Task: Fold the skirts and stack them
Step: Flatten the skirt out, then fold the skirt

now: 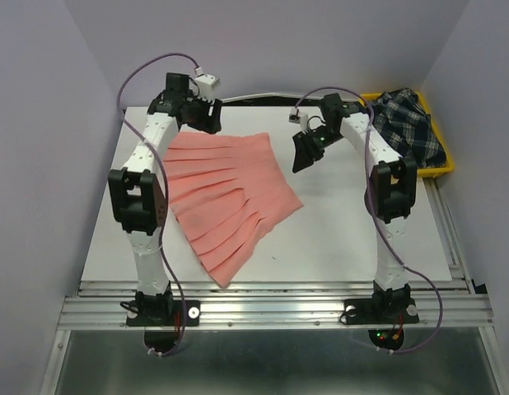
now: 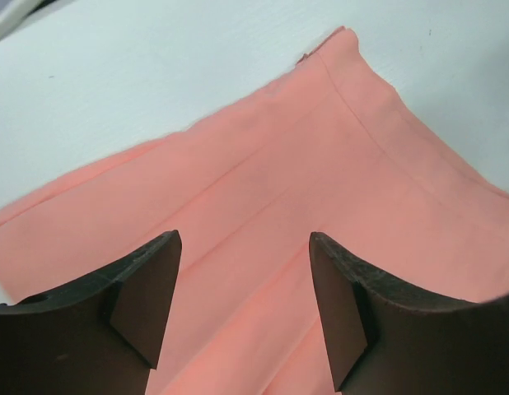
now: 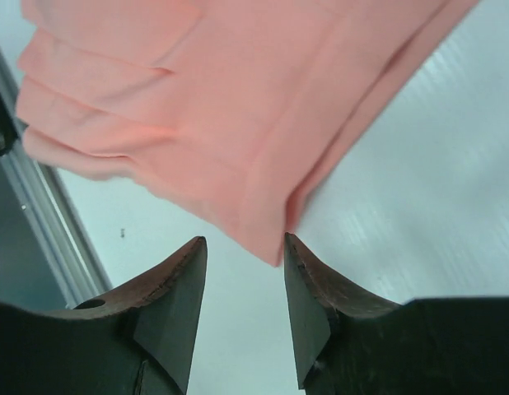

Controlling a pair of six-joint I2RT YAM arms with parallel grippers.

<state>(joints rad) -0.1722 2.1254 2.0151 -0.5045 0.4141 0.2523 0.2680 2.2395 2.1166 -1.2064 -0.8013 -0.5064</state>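
Note:
The salmon-pink pleated skirt [image 1: 226, 193] lies spread flat on the white table [image 1: 345, 239], waistband toward the right. My left gripper [image 1: 207, 118] is open and empty, hovering over the skirt's back edge; the left wrist view shows pink cloth [image 2: 320, 181] below its jaws. My right gripper [image 1: 304, 152] is open and empty, just right of the skirt's right corner; the right wrist view shows that corner [image 3: 238, 123] ahead of its fingers. The dark plaid skirt [image 1: 411, 123] lies bunched in the yellow tray [image 1: 444, 169] at the back right.
A metal rail [image 1: 271, 288] runs along the table's near edge, also seen in the right wrist view [image 3: 49, 222]. Purple walls close in left, right and back. Bare table lies right of the pink skirt.

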